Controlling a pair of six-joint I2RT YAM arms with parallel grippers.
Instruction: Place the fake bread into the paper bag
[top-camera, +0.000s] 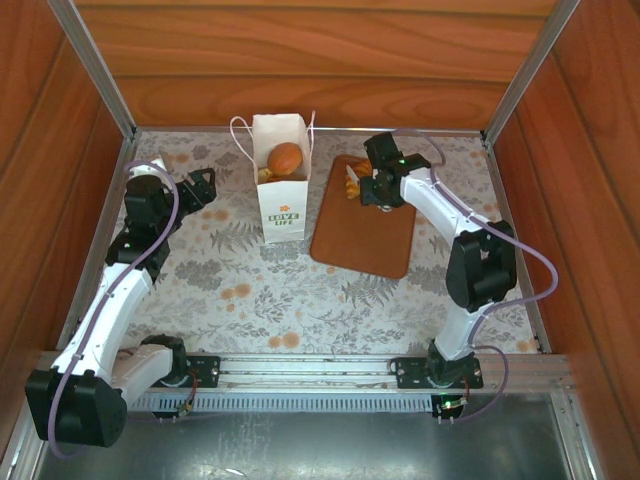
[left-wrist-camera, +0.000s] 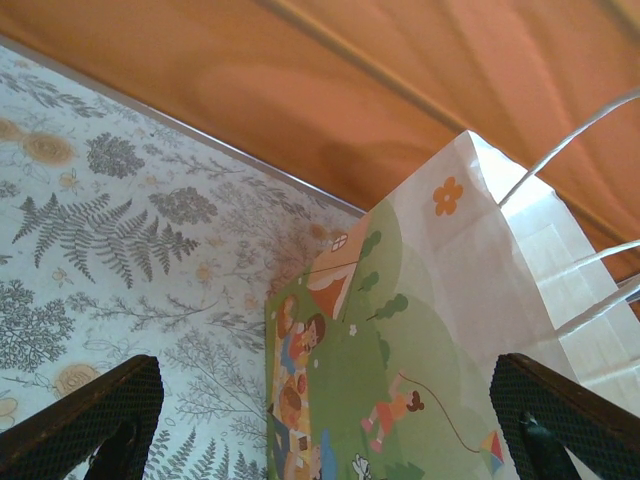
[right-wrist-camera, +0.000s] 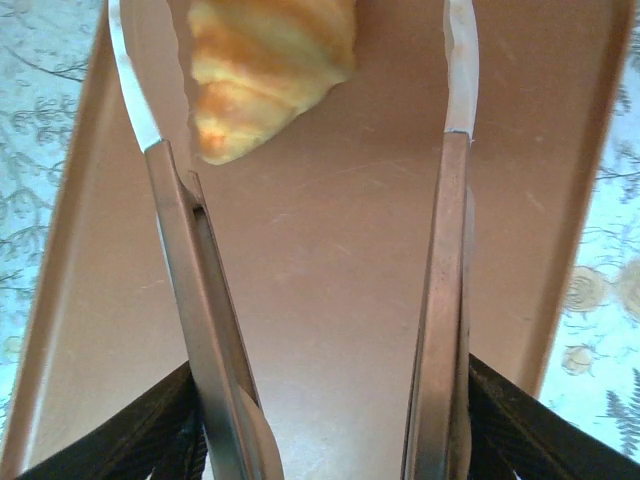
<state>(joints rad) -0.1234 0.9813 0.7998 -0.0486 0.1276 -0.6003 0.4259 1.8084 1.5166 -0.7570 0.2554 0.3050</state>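
Fingers (right-wrist-camera: 145, 440) of the right gripper (top-camera: 376, 188) are clamped on the handles of a pair of metal tongs with pale tips (right-wrist-camera: 447, 290). The tong arms stand well apart, with nothing held between them. The left gripper (top-camera: 203, 186) hangs just beside the small upright white paper bag with green lettering (top-camera: 280, 205), its dark fingers (left-wrist-camera: 100, 415) spread wide and empty. The job looks mostly done: a round glazed golden-brown roll (top-camera: 286, 157) sits at the bag's mouth, with something paler tucked below it, though I cannot count the pieces inside. One golden striped toy croissant (right-wrist-camera: 268, 65) is left, lying on the flat brown board (right-wrist-camera: 330, 300) near its far corner on the bag's side, between the spread tong tips and apart from both. In the right wrist view its long axis runs diagonally and its tapered end points down and left, back toward the gripper. The other end is cut off by the frame.
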